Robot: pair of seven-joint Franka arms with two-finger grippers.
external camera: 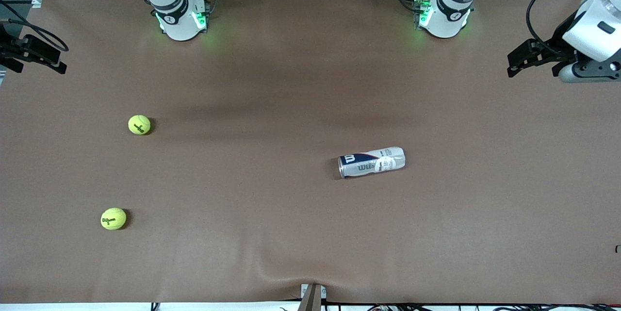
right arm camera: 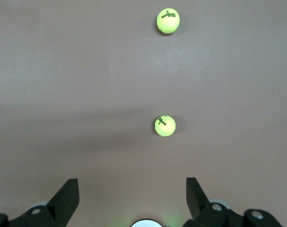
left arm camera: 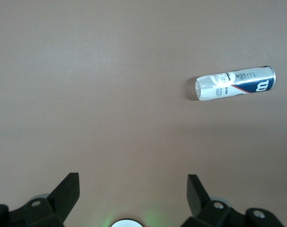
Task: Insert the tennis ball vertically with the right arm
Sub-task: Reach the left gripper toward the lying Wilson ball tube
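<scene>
Two yellow Wilson tennis balls are seen on the brown table toward the right arm's end — the nearer tennis ball and the farther tennis ball. A Wilson ball can lies on its side, well apart. The right gripper and left gripper are held aloft, jaws spread wide — nothing is gripped.

Can on its side mid-table; two balls toward right arm's end.

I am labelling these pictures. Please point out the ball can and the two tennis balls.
ball can point(external camera: 371, 162), front view, middle of its side.
nearer tennis ball point(external camera: 113, 219), front view, its middle.
farther tennis ball point(external camera: 139, 124), front view, its middle.
</scene>
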